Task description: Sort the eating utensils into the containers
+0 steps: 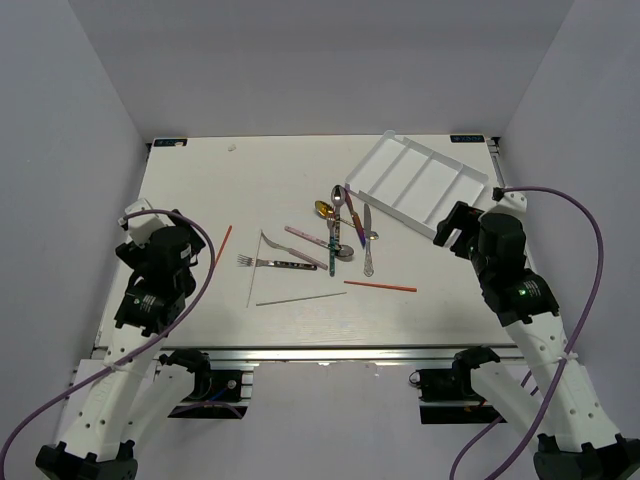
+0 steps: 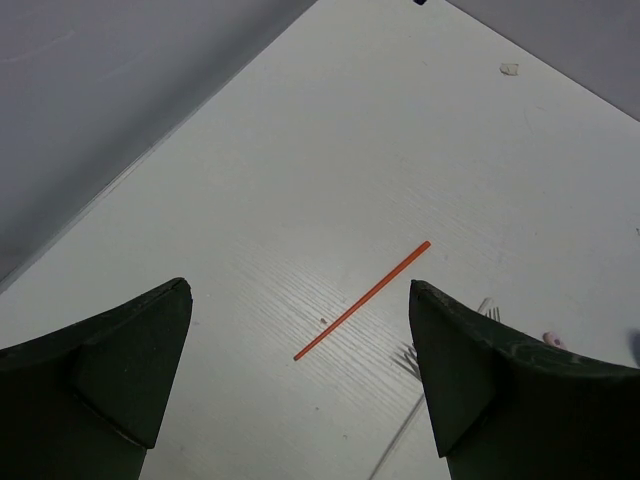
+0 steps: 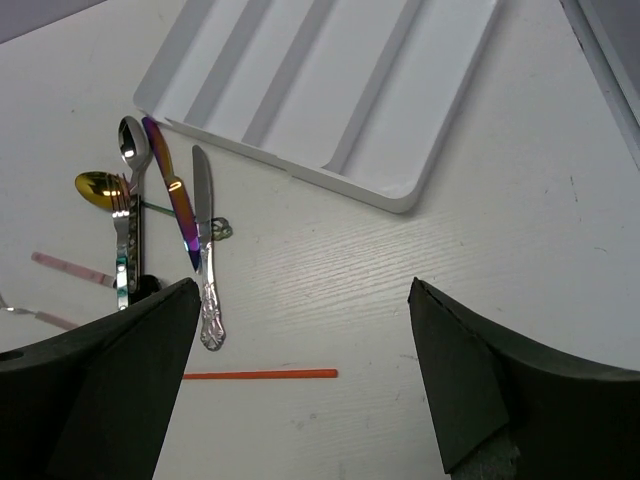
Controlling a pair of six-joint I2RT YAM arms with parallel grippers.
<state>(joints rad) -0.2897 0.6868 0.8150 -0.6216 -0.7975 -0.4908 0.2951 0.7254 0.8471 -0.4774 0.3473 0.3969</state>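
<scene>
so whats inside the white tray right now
Nothing: from above, all four long compartments of the white rectangular plastic tray show bare white floor. The right wrist view cuts off its far end, so that view alone cannot confirm it.

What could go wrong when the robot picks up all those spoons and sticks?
The pile of utensils lies crossed, piece over piece, so the open right pincer might lift or drag two at once. The red chopstick is thin and flat on the table, so it may slip out. The tray sits slanted, so a long piece could land crosswise.
</scene>
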